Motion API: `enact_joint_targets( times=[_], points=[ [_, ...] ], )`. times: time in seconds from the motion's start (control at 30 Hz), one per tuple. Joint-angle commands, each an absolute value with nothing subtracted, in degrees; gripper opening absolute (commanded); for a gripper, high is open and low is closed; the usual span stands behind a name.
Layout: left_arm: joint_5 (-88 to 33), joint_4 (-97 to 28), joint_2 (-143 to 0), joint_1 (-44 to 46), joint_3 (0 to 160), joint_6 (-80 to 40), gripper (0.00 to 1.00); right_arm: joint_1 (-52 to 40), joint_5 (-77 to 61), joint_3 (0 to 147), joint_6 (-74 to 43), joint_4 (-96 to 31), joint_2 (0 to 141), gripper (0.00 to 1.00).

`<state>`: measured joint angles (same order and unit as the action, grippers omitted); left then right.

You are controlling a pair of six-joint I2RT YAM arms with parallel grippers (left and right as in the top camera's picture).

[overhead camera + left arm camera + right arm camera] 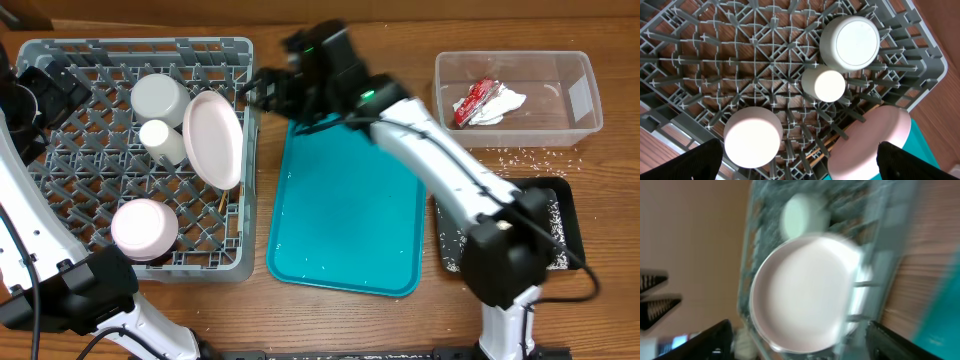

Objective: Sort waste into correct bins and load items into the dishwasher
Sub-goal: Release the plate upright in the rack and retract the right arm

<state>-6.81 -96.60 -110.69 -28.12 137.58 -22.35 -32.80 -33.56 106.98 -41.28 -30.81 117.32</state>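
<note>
Across the wooden table [400,30], you are holding the right gripper [258,92] open just beside the large plate [213,138] standing on edge in the dish rack [130,45] by the teal tray [345,220], risking toppling it if a finger [710,345] is catching its rim.

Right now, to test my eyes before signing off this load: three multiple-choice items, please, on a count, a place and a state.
1. How many crockery pieces are in the grey rack left of the teal tray? A two B four C six
2. Where is the sauce packet? A on the teal tray B in the grey rack C in the clear tub
3. The plate by the rack's right wall is: A lying flat B tilted on edge C on the teal tray
Key: 1 B, four rounds among the pegs; 2 C, beside the napkin; 3 B, it leans on its rim.
</note>
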Motion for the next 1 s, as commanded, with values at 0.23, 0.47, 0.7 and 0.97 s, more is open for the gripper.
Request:
enact_joint_targets(
  times=[0.23,0.47,0.7,0.97],
  points=[
    [-7.05,-96.64,-110.89,-28.1,137.73,-22.94,1.0,-9.08,-11.84,110.76,-37.21,-62.33,96.36,0.96],
    [-7.05,-96.64,-110.89,-28.1,137.73,-22.94,1.0,3.36,-7.88,110.69,-37.21,-78.22,96.01,1.0],
    [-7.05,-96.64,-110.89,-28.1,137.73,-22.94,1.0,7.88,4.34,110.59,-37.23,-88.23,96.9,1.0],
    [-7.05,-96.64,-110.89,-28.1,137.73,-22.94,1.0,7.88,4.78,110.54,-37.78,-89.17,98.3,1.0]
  ],
)
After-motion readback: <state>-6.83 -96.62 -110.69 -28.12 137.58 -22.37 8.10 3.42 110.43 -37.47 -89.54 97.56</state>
